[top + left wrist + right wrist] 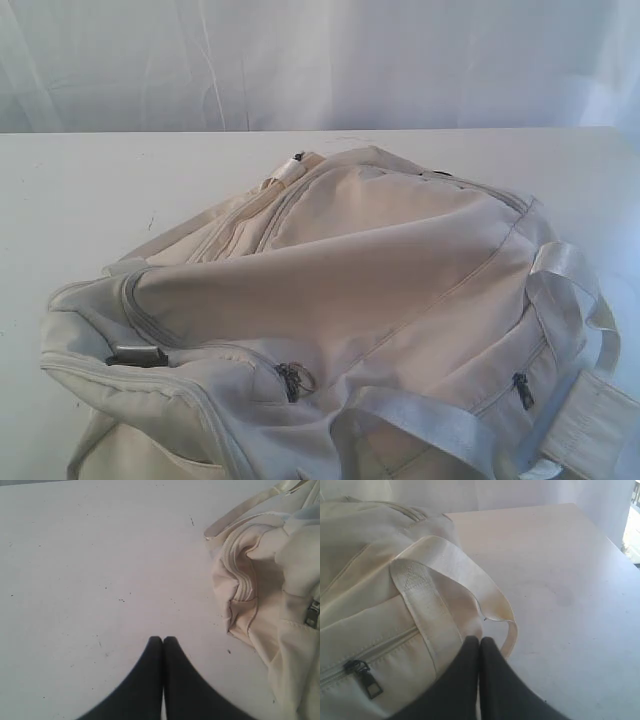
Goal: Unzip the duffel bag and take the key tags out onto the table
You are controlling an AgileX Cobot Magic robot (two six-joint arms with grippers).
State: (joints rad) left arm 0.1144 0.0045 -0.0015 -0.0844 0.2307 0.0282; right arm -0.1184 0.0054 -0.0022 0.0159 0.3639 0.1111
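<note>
The duffel bag (380,260) lies zipped on the bench (80,190), and the left claw (163,640) and right claw (480,640) hover beside it, tips together, empty.

The duffel bag (380,250) is soft woven cloth, cream and matt, creased into loose folds, with stitched seams along its panels. Its straps (445,567) are ribbed webbing with a faint sheen. The zipper pull (370,686) looks like dull grey metal, and the zipper tape (240,565) is finely ridged. The table (80,200) has a smooth, matt white top flecked with tiny dark specks. The left gripper (163,639) and right gripper (480,640) are smooth matt black. The curtain (300,60) behind is thin white cloth.
</note>
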